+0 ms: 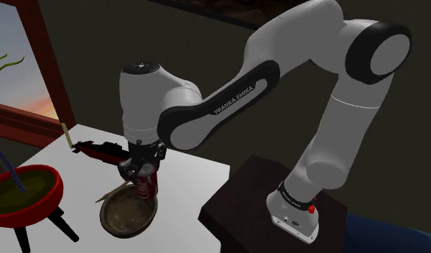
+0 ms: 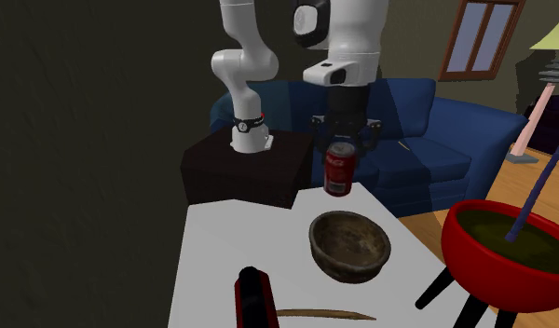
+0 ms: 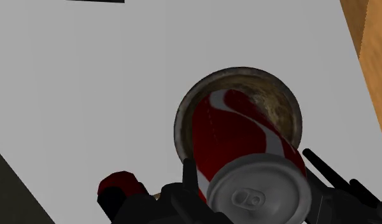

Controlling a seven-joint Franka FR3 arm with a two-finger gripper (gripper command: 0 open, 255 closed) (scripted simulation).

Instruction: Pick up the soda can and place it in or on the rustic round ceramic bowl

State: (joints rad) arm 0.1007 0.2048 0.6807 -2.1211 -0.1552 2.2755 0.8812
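A red soda can [image 2: 339, 170] with a white swirl hangs upright in the air, and my black gripper [image 2: 341, 142] is shut on its top. In the shoulder view the soda can [image 1: 146, 182] hangs at the far rim of a rough brown round bowl [image 1: 127, 212] on the white table. In the second exterior view the bowl [image 2: 350, 244] sits nearer the camera than the can, which is above the table. Looking down from the wrist, the can [image 3: 237, 137] overlaps the bowl [image 3: 286, 105] below it, and my fingers [image 3: 191, 181] clasp its lid end.
The white table [image 2: 222, 252] also carries a red and black cylinder [image 2: 254, 295] and a thin curved stick [image 2: 324, 313]. A red basin on black legs [image 2: 511, 252] stands on the table. The dark stand [image 2: 236, 172] and a blue sofa [image 2: 436, 130] lie behind.
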